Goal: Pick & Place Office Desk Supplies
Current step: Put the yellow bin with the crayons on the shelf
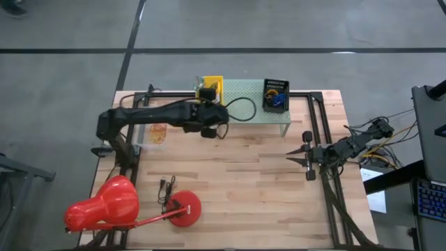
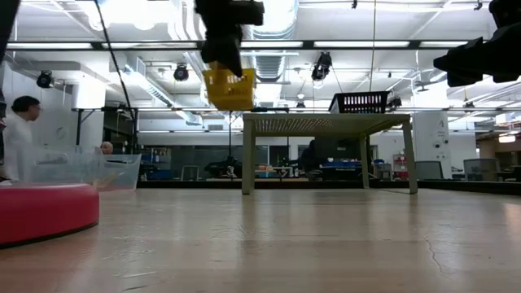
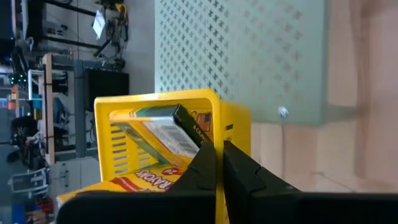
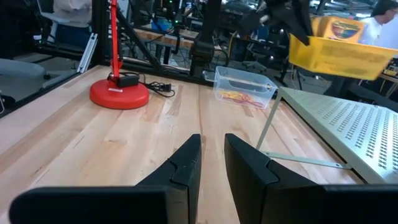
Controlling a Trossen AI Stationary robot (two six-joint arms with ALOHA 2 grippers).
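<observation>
A yellow slotted basket (image 1: pixel 211 86) (image 2: pixel 230 88) holds yellow-and-green crayon boxes (image 3: pixel 166 135). It hangs in the air by the left end of the mint-green perforated shelf (image 1: pixel 252 106). My left gripper (image 3: pixel 217 152) (image 2: pixel 226 54) is shut on it from above. A black basket (image 1: pixel 274 94) with blue and orange ring loops stands on the shelf's right part. A clear tub (image 1: pixel 155 136) with tan rubber bands rests on the table by the left arm. My right gripper (image 4: pixel 212 158) (image 1: pixel 290 155) hovers open and holds nothing near the table's right edge. My left gripper pinches the yellow basket's side wall at its rim (image 3: pixel 216 127), one finger inside the basket and one outside. The fingers (image 2: pixel 225 47) come from above, pointing down. The basket hangs below them, lifted clear of table and shelf, slightly tilted in the right wrist view.
A red desk lamp lies at the near left, its base (image 1: pixel 185 208) on the table with a black cord beside it. Bare wood stretches across the table's middle (image 1: pixel 251 174). People show in the room behind the table.
</observation>
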